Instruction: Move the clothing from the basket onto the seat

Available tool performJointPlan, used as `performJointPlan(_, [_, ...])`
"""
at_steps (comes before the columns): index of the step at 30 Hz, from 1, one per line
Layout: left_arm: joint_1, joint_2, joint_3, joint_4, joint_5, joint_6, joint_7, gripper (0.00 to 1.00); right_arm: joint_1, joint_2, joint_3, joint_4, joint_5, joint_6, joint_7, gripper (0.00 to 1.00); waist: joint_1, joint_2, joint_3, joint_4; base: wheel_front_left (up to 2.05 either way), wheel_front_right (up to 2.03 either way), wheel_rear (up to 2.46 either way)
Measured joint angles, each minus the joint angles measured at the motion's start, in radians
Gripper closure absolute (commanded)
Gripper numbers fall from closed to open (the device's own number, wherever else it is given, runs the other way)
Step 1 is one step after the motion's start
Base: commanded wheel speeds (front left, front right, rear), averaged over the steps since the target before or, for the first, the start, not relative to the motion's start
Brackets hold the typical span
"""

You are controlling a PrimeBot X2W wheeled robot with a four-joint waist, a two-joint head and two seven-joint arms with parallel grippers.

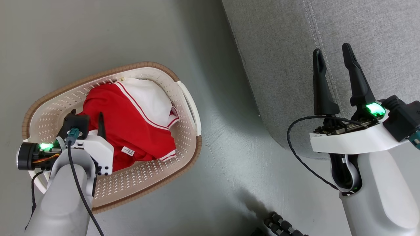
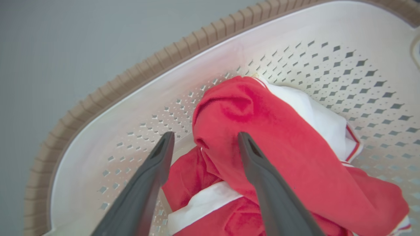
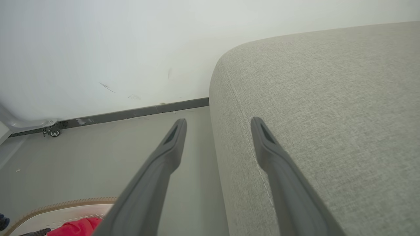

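The cream-white basket (image 1: 188,108) with a brown rim stands on the floor, left of the big grey seat (image 1: 328,29). Red clothing (image 1: 131,124) with a white panel and stripe trim lies bunched inside it. My left gripper (image 1: 87,118) hangs open over the basket's left part, pointing down at the fabric. In the left wrist view its fingers (image 2: 206,135) straddle a raised red fold of the clothing (image 2: 288,147) inside the basket, with nothing gripped. My right gripper (image 1: 332,49) is open and empty above the seat's left edge (image 3: 328,114), its fingers (image 3: 219,120) bracketing that edge.
Grey floor (image 1: 229,147) separates basket and seat. A white wall with a dark baseboard (image 3: 131,113) runs behind, with a small caster wheel (image 3: 54,132) at its foot. A black ribbed object (image 1: 282,226) sits at the bottom edge of the head view. The basket rim (image 3: 65,203) shows at the right wrist view's lower left.
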Motion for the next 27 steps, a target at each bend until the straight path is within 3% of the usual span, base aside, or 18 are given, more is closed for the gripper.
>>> performJointPlan(22, [-0.061,0.013,0.003,0.113,-0.007,0.024,0.059,0.0,-0.001,0.0,0.006,0.003,0.0,0.0,0.0,0.0,0.0,0.0,0.019,-0.012,0.0,0.0,0.0])
performJointPlan(25, [-0.073,0.012,0.0,0.118,-0.007,0.02,0.062,0.51,-0.001,0.0,0.006,0.003,0.0,0.0,0.0,0.0,0.0,0.0,0.02,-0.011,0.0,0.0,0.0])
performJointPlan(26, [-0.078,0.009,-0.002,0.118,-0.007,0.014,0.062,0.62,-0.001,0.0,0.006,0.003,0.0,0.0,0.0,0.0,0.0,0.0,0.02,-0.011,0.0,0.0,0.0])
performJointPlan(27, [-0.082,0.005,-0.003,0.118,-0.007,0.014,0.062,0.82,-0.001,0.0,0.006,0.003,0.0,0.0,0.0,0.0,0.0,0.0,0.02,-0.01,0.0,0.0,0.0])
